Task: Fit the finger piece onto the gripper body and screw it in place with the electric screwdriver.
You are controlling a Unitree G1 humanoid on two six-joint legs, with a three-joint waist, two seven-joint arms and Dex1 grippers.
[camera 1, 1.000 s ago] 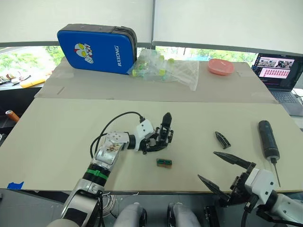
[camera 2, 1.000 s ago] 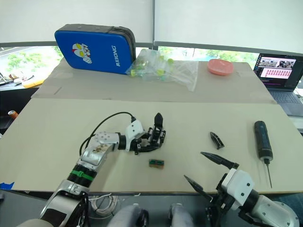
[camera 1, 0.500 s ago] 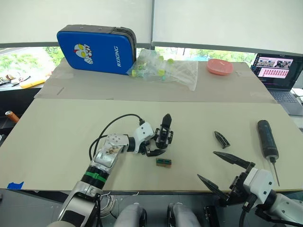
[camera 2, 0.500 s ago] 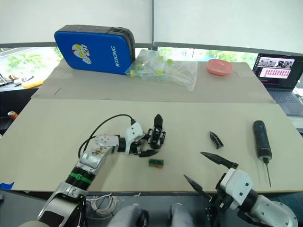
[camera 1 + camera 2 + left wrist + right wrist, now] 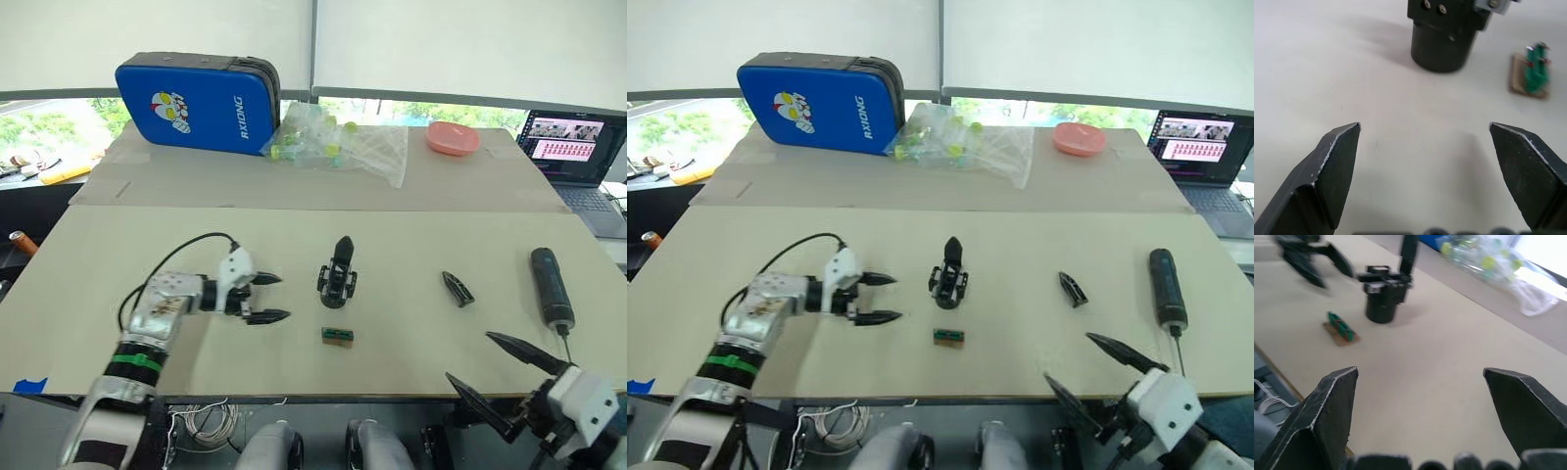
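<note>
The gripper body (image 5: 337,279) stands upright by itself in the middle of the beige table, one black finger pointing up. My left gripper (image 5: 266,298) hovers open a short way to its left, holding nothing. The finger piece (image 5: 458,289) lies flat on the table to the right of the body. Farther right lies the electric screwdriver (image 5: 553,291), its bit toward the front edge. My right gripper (image 5: 507,376) is open and empty at the table's front right edge, just in front of the screwdriver's bit.
A small green-and-brown block (image 5: 338,336) lies just in front of the gripper body. At the back sit a blue case (image 5: 199,102), a clear bag of small parts (image 5: 338,142) and a pink dish (image 5: 453,138). A laptop (image 5: 578,147) stands at the far right.
My left gripper has let go of the gripper body and drawn back to the left, leaving it standing. My right gripper has moved toward the front right edge.
</note>
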